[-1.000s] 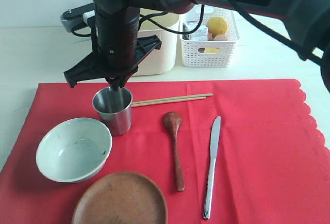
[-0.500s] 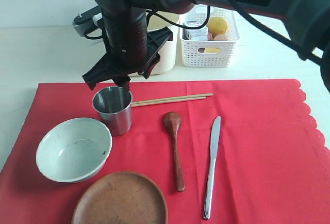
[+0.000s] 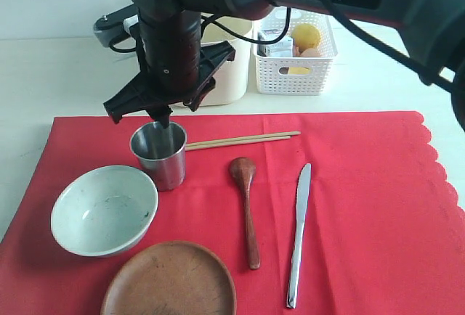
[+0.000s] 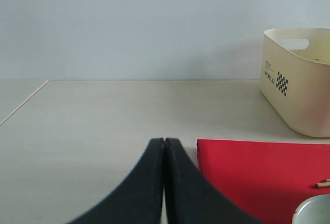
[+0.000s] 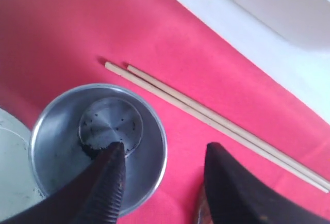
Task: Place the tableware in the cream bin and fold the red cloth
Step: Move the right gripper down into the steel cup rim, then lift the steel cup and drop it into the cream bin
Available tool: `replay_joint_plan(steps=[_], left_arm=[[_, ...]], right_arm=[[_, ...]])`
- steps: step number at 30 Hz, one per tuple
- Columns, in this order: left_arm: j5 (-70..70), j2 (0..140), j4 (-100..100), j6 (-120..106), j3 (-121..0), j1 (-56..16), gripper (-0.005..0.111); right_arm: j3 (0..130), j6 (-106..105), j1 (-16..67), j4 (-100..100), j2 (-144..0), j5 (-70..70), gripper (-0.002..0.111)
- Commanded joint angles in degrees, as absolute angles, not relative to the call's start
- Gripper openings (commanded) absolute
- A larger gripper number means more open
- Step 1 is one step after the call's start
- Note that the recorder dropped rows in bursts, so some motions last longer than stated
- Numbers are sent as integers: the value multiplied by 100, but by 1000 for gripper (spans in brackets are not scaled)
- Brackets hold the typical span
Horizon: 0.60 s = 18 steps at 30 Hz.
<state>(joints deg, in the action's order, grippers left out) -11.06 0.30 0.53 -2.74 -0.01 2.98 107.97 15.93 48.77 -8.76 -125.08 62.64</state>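
The steel cup (image 3: 160, 155) stands upright on the red cloth (image 3: 363, 199), with nothing in it but dark specks on its floor. Beside it, the pale bowl (image 3: 104, 210) holds only faint marks, and the brown plate (image 3: 171, 282) is bare, its near side cut off by the frame. The cream bin (image 3: 227, 83) sits on the table (image 3: 58, 75) past the cloth's far edge, largely hidden by the arm; its contents cannot be seen. Next to it, the white lattice basket (image 3: 294, 64) holds a lemon (image 3: 306, 35) and other small food pieces.

The chopsticks (image 3: 243, 140) lie side by side, running crosswise from the cup's rim towards the right. The wooden spoon (image 3: 247, 206) points its bowl end away and its handle towards the near edge. The knife (image 3: 298, 235) lies nearly parallel to it, tip away.

The right gripper (image 5: 165, 152) hangs over the cup with its fingers parted, one above the cup's interior and one outside the rim, gripping nothing. The left gripper (image 4: 164, 144) is closed, fingers touching, empty, held well above bare table near the cloth's corner.

The cloth lies flat, with its scalloped edge on the right and a broad open stretch beyond the knife.
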Motion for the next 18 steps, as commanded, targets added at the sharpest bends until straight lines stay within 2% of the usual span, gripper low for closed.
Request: replay_joint_plan(steps=[1, 8, 10, 12, 16, 18], left_arm=[[-1108, 0, 111, -280, 0, 258, 3], [-1108, 0, 111, -280, 0, 258, 3], [-1108, 0, 111, -280, 0, 258, 3], [-1108, 0, 111, -280, 0, 258, 3], [-1108, 0, 111, -280, 0, 258, 3], [-1108, 0, 111, -280, 0, 258, 3]], right_arm=[[10831, 1571, 4883, -909, -12613, 5966, 47], [10831, 1666, 4883, -1070, -13027, 5961, 47], [10831, 1634, 4883, -1002, -13054, 5913, 44], [10831, 1495, 4883, -913, -13054, 5869, 33], [10831, 1471, 4883, -908, -12992, 5884, 5], [10831, 1506, 4883, -908, -12902, 5894, 0]])
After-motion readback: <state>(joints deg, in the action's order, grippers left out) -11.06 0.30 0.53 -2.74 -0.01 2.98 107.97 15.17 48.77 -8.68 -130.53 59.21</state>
